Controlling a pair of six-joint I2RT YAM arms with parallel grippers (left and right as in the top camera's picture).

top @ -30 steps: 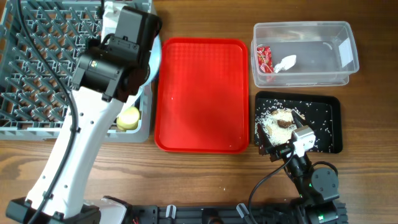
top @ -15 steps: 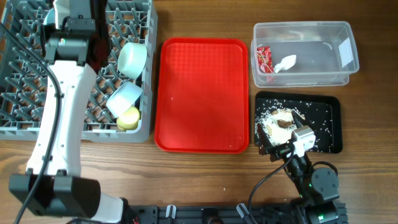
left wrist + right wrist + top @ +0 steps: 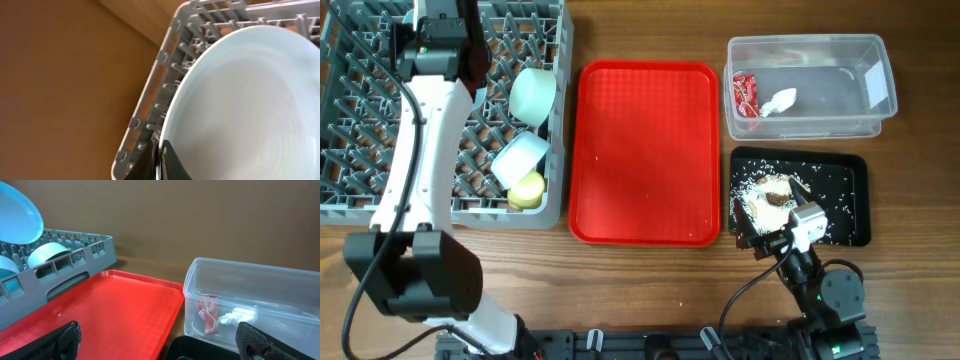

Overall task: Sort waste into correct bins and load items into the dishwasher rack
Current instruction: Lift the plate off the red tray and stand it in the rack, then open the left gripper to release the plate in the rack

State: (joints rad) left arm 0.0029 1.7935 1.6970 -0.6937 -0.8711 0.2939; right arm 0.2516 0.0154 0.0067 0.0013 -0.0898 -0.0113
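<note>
My left gripper (image 3: 161, 160) is shut on the rim of the pale blue plate (image 3: 240, 110) and holds it on edge over the back of the grey dishwasher rack (image 3: 360, 150). In the overhead view the gripper (image 3: 470, 62) hides the plate. The plate shows in the right wrist view (image 3: 17, 210). Two pale blue bowls (image 3: 533, 95) (image 3: 520, 158) and the yellow cup (image 3: 528, 190) sit in the rack's right side. The red wrapper (image 3: 745, 95) and white napkin (image 3: 780, 100) lie in the clear tub (image 3: 880, 125). Food scraps (image 3: 765, 190) lie in the black tray (image 3: 845, 170). My right gripper (image 3: 770, 235) (image 3: 162, 345) is open and empty at the tray's near left corner. The fork and spoon are out of view.
A bare red serving tray (image 3: 643, 150) lies between the rack and the two bins. The left arm runs from the table's front left edge up across the rack.
The left arm has swung left and toward the back of the rack with the plate, uncovering the two bowls. The right arm has not moved.
</note>
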